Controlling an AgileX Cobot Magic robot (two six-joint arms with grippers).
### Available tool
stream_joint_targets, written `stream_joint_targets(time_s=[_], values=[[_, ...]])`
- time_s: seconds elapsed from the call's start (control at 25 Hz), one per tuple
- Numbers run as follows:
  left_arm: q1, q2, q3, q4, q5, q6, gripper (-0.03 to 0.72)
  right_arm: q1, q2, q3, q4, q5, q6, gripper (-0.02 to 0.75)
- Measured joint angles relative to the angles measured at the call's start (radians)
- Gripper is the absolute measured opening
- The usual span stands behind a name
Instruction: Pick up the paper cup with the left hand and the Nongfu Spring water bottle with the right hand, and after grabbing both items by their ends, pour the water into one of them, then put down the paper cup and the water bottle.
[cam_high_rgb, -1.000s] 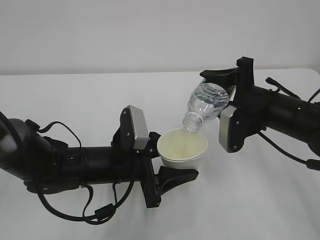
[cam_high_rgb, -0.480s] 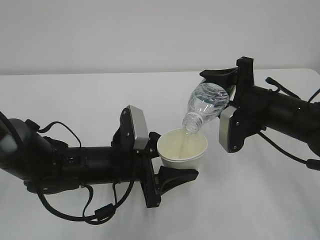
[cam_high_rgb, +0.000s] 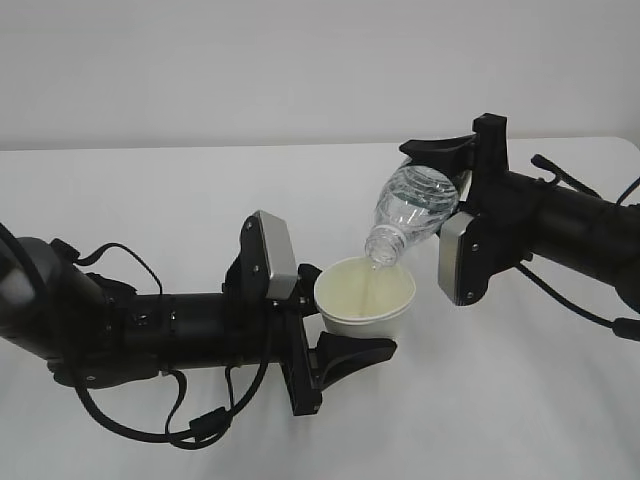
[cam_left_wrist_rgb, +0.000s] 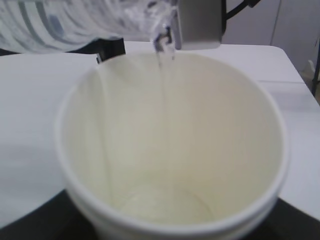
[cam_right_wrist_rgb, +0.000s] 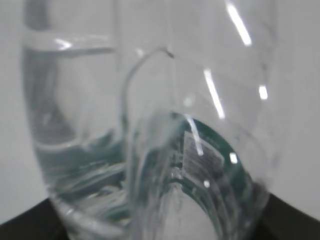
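The white paper cup hangs above the table, upright, with my left gripper shut on its lower end. In the left wrist view the paper cup fills the frame, its pale yellowish inside showing. My right gripper is shut on the base end of the Nongfu Spring water bottle, which tilts mouth-down over the cup's rim. A thin stream of water falls from the bottle mouth into the cup. The bottle with its green label fills the right wrist view and hides all but the tips of the fingers.
A white table lies under both arms, with a pale wall behind it. Black cables loop below the left arm, and more cables trail under the right arm.
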Motion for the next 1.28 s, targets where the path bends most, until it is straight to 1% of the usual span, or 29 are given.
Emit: stream_joint_targets(time_s=[1.28], values=[[0.0, 0.0, 0.0, 0.0, 0.0, 0.0, 0.452, 0.0, 0.0, 0.0, 0.0, 0.0, 0.0, 0.459]])
